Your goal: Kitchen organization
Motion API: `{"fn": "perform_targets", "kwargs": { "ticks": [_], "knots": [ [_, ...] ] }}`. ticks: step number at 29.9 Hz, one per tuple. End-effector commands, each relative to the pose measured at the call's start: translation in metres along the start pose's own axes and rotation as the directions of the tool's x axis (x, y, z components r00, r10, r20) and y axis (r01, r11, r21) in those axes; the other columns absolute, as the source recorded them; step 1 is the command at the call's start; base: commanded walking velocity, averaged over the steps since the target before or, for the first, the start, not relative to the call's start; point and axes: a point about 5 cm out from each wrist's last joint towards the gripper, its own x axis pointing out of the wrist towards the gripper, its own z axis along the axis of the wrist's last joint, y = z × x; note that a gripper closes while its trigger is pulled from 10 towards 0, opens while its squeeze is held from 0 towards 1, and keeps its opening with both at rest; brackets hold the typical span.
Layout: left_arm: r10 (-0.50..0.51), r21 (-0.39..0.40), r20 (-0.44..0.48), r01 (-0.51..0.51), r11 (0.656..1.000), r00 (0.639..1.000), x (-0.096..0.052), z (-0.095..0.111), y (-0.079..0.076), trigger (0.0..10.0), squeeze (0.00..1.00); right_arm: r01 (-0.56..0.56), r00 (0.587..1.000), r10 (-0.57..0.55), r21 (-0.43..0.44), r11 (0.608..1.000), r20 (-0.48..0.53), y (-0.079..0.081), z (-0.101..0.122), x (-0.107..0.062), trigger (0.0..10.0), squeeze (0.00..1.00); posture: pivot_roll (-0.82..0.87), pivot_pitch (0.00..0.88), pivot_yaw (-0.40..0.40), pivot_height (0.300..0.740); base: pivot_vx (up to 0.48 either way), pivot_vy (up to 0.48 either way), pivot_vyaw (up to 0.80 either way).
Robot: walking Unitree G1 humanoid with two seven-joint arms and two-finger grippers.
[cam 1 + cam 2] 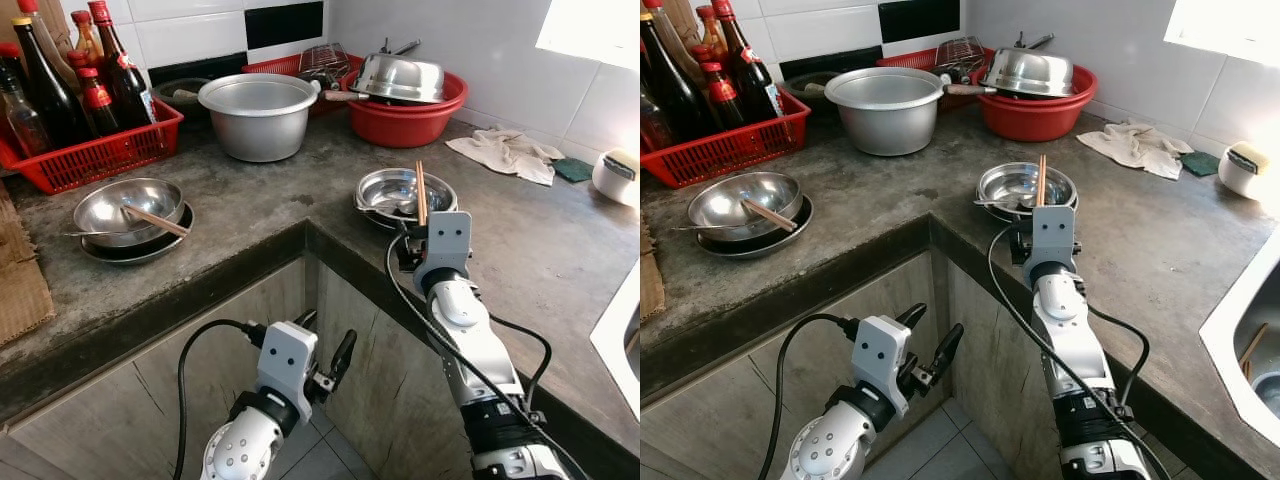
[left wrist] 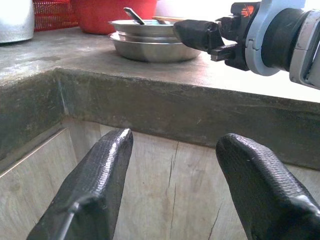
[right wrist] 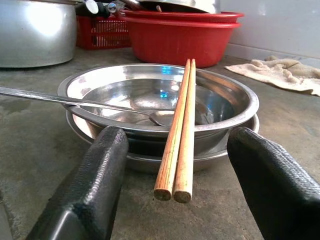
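Note:
A steel bowl [image 1: 385,192] on a steel plate sits near the counter's inner corner. A pair of wooden chopsticks [image 3: 181,130] lies across its rim, and a spoon [image 3: 75,100] rests inside. My right gripper [image 3: 178,140] is open, low over the counter in front of the bowl. The near ends of the chopsticks lie between its fingers [image 3: 100,175] without touching them. My left gripper [image 1: 325,345] hangs open below the counter edge, in front of the cabinet, holding nothing. A second steel bowl [image 1: 110,205] with chopsticks [image 1: 155,220] stands on the left counter.
A red basket [image 1: 90,155] of sauce bottles stands at the back left, with an aluminium pot [image 1: 258,115] beside it. A red basin [image 1: 405,118] with a steel lid is at the back. A cloth [image 1: 505,150] lies to the right. A sink [image 1: 1245,330] is at the far right.

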Motion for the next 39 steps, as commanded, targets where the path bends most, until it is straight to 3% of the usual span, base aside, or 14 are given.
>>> {"fn": "perform_targets", "kwargs": {
  "ticks": [1, 3, 4, 6, 30, 31, 32, 38, 39],
  "knots": [
    [-0.003, 0.004, 0.006, 0.003, 1.0, 1.0, 0.0003, 0.0007, 0.0, 10.0, 0.0, -0.003, 1.0, 0.003, 0.006, 1.0, 0.002, -0.0004, 0.0019, -0.0005, 4.1, 0.0, 0.13, 0.044, -0.045, 0.74, 0.0, 0.0, 0.0],
    [-0.002, 0.005, 0.005, 0.002, 1.0, 1.0, 0.0004, 0.0005, 0.0003, 10.0, 0.0, -0.005, 1.0, 0.005, 0.007, 1.0, 0.002, -0.0001, 0.0018, -0.0008, 1.3, 0.0, 0.13, 0.043, -0.042, 0.74, 0.0, 0.0, 0.0],
    [-0.003, 0.006, 0.005, 0.003, 1.0, 1.0, 0.0005, 0.0006, 0.0002, 10.0, 0.0, -0.003, 1.0, 0.003, 0.005, 1.0, 0.005, -0.0009, 0.0022, -0.0008, 0.5, 0.0, 0.13, 0.044, -0.044, 0.74, 0.0, 0.0, 0.0],
    [-0.003, 0.006, 0.004, 0.002, 1.0, 1.0, 0.0007, 0.0005, 0.0003, 10.0, 0.0, -0.003, 1.0, 0.003, 0.005, 1.0, 0.005, -0.0012, 0.0024, -0.0007, 0.0, 0.0, 0.13, 0.044, -0.043, 0.74, 0.0, 0.0, 0.0],
    [0.0, 0.01, -0.001, 0.0, 1.0, 1.0, 0.0, -0.0008, -0.0003, 10.0, 0.0, -0.022, 1.0, 0.022, 0.006, 1.0, 0.009, 0.0023, 0.0029, -0.0046, 0.0, 0.0, 0.13, 0.031, -0.045, 0.74, 0.0, 0.0, 0.0],
    [0.001, 0.009, -0.002, -0.001, 1.0, 1.0, 0.0001, -0.0012, -0.0001, 10.0, 0.0, -0.023, 1.0, 0.023, -0.008, 1.0, 0.008, 0.0029, 0.0027, -0.0051, 4.6, 0.0, 0.13, 0.032, -0.044, 0.74, 0.0, 0.0, 0.0],
    [0.001, 0.009, -0.003, -0.001, 1.0, 1.0, 0.0001, -0.0012, 0.0, 10.0, 0.0, -0.024, 1.0, 0.024, -0.008, 1.0, 0.007, 0.0031, 0.0025, -0.0053, 10.0, 0.0, 0.13, 0.03, -0.043, 0.74, 0.0, 0.0, 0.0],
    [0.001, 0.01, -0.005, -0.001, 1.0, 1.0, 0.0, -0.0018, -0.0001, 10.0, 0.0, -0.023, 1.0, 0.023, -0.012, 1.0, 0.001, 0.0022, 0.0017, -0.0048, 10.0, 0.0, 0.13, 0.029, -0.041, 0.74, 0.0, 0.0, 0.0],
    [0.002, 0.01, -0.006, -0.002, 1.0, 1.0, 0.0001, -0.0019, 0.0, 10.0, 0.0, -0.019, 1.0, 0.019, -0.012, 1.0, 0.003, 0.0016, 0.0021, -0.0044, 10.0, 1.0, 0.13, 0.029, -0.043, 0.74, 0.0, 0.0, 0.0]
  ]
}}
